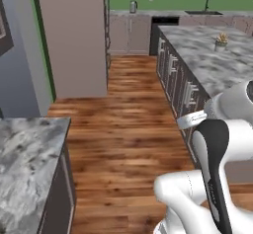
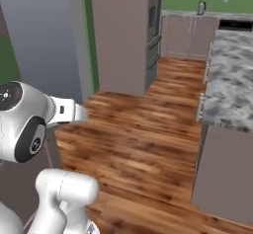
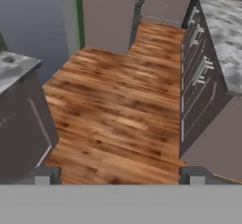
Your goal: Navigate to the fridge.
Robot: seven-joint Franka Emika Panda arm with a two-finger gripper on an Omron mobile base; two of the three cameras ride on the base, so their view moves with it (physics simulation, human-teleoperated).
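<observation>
End effector point(image 3: 118, 175) sits open and empty over the wood floor point(image 3: 118, 100), fridge point(image 2: 123, 35) is up ahead left showing its side, so maybe halfway, 1 more stretch to drive.

Wood floor point(image 1: 128, 129), marble island counter point(image 1: 212, 55) with small potted plant point(image 1: 221, 41), kettle point(image 1: 133, 6), sink faucet point(image 1: 208, 3)

fridge point(image 2: 121, 35) front mostly hidden edge-on
</observation>
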